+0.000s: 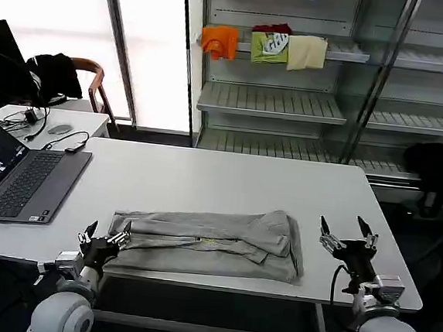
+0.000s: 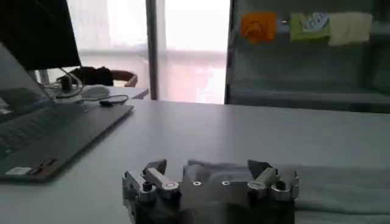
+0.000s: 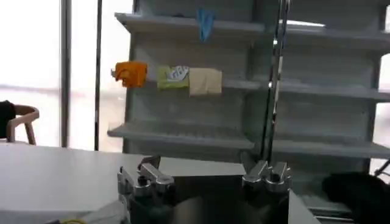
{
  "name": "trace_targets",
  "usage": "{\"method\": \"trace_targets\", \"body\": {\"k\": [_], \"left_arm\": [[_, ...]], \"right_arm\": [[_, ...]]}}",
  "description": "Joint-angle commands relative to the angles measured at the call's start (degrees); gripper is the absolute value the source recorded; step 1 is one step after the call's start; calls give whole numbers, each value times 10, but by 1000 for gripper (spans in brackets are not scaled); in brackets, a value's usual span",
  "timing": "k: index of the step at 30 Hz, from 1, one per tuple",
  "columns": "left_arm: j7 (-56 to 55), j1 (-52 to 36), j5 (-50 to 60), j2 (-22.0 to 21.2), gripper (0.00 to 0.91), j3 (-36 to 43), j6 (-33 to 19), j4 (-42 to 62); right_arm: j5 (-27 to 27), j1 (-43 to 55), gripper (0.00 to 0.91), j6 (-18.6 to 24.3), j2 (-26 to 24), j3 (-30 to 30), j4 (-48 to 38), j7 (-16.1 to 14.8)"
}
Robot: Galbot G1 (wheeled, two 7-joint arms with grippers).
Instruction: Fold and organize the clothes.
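— What is seen, from the largest thing down?

— One white table [image 1: 205, 180] is spread across the head view. Behind it, one grey shelving unit [image 1: 274, 101] is stood against the wall. One light grey T-shirt [image 1: 207, 242] is laid on the table near its front edge, folded into a long band with one end bunched up toward the robot's right.

— And the smaller things?

— One open laptop [image 1: 26, 180] is set on the table at the robot's left, well apart from the T-shirt. Three small folded garments [image 1: 263, 45], orange, green and cream, are lined up on one shelf.

— How are the arms posed?

— Two are counted, both held low at the table's front edge. The left gripper [image 1: 105, 241] is pointed at the left end of the T-shirt, its fingertips at or just beside the cloth edge; in the left wrist view the left gripper [image 2: 210, 176] is seen with its jaws spread wide and nothing gripped, the T-shirt [image 2: 329, 189] lying just ahead. The right gripper [image 1: 347, 235] is held level, pointing forward, just off the T-shirt's right end, apart from it, its fingers splayed wide with nothing held. The same wide stance is shown by the right gripper [image 3: 204, 173] in the right wrist view.
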Motion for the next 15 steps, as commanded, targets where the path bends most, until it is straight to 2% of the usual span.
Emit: {"method": "trace_targets", "body": {"k": [1,15], "left_arm": [[-20,-10,9,-58,907,1,-34,52],[-29,-30,-64,-62,887,2,-34,80]], "right_arm": [[-7,-35,907,54,-2,42,-3,-22],[-6,-33,907,47,2,44,-1,-21]]}}
